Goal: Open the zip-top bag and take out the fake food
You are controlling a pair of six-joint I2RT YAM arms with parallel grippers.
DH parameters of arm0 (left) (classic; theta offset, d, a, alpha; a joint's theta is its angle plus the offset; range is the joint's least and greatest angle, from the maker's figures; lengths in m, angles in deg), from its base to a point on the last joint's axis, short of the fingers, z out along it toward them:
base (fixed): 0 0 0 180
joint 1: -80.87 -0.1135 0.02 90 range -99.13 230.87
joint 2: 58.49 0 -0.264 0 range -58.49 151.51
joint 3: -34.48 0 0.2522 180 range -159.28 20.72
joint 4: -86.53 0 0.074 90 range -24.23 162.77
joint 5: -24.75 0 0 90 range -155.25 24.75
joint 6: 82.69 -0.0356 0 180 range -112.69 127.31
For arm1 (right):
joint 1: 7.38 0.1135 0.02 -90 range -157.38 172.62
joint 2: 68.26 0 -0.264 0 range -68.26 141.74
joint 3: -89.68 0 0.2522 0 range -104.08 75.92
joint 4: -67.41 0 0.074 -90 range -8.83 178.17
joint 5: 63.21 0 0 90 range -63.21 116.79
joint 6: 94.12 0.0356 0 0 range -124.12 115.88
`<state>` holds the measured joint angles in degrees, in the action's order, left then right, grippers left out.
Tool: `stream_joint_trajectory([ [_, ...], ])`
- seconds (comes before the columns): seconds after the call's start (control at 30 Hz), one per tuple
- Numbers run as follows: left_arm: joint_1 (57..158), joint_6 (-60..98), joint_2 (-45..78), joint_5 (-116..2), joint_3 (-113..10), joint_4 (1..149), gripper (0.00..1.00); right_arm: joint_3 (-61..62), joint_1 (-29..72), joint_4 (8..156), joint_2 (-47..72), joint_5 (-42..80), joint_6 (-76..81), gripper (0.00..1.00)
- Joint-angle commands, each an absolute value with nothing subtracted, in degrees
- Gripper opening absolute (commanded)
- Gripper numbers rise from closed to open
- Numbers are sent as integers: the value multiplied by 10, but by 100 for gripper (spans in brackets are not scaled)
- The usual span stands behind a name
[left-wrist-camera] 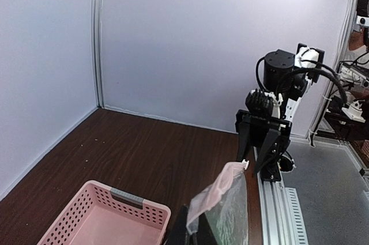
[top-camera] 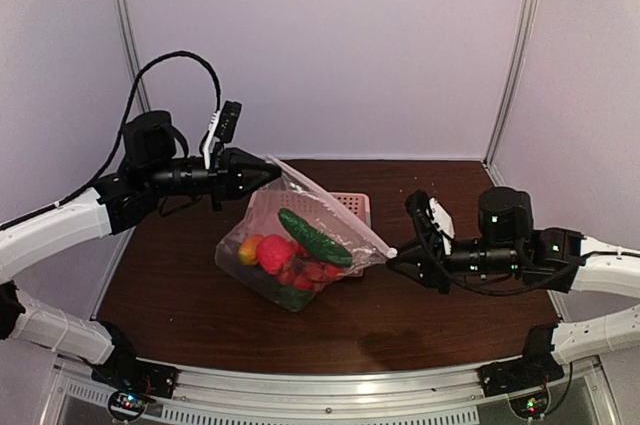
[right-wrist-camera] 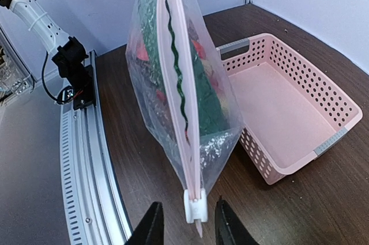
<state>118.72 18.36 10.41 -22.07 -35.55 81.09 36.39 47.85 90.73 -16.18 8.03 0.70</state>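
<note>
The zip-top bag (top-camera: 300, 207) hangs stretched between my two grippers above the table. Its pink zip strip (right-wrist-camera: 179, 83) runs to a white slider (right-wrist-camera: 195, 206) at the end nearest my right arm. The fake food (top-camera: 290, 257) sags in the bag's belly, with a green cucumber (top-camera: 315, 237) on top. My left gripper (top-camera: 268, 173) is shut on the bag's far top corner (left-wrist-camera: 202, 207). My right gripper (right-wrist-camera: 187, 225) stands open, one finger on each side of the slider with a gap on both sides.
A pink perforated basket (top-camera: 355, 201) sits on the dark wood table just behind the bag; its rim (right-wrist-camera: 340, 104) lies to the right in the right wrist view. The metal rail (right-wrist-camera: 81, 158) runs along the table's near edge.
</note>
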Motion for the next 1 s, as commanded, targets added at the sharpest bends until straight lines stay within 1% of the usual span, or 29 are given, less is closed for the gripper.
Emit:
stream_joint_trajectory([
  [0.0,1180,156,118,-154,-386,856,0,322,476,947,-150,63,6,42],
  [0.03,1183,144,121,-147,-390,842,0,306,476,952,-146,60,4,48],
  [0.1,1190,117,123,-139,-395,814,0,275,476,963,-139,53,-3,54],
  [0.17,1199,96,122,-134,-396,790,0,244,476,972,-130,48,-10,57],
  [0.23,1209,80,122,-130,-395,775,0,213,476,976,-119,45,-14,58],
  [0.3,1216,59,121,-129,-395,766,0,182,476,981,-104,48,-18,56],
  [0.43,1220,60,123,-125,-398,762,0,129,476,1002,-64,50,-33,46],
  [0.53,1222,62,125,-124,-402,759,0,112,476,1009,-43,28,-34,40],
  [0.73,1224,62,121,-122,-404,758,0,104,487,1012,-19,9,-34,36],
  [0.83,1224,62,122,-120,-405,757,0,100,491,1014,-7,10,-33,35],
  [0.97,1224,63,124,-118,-407,758,0,94,494,1015,5,20,-51,31],
])
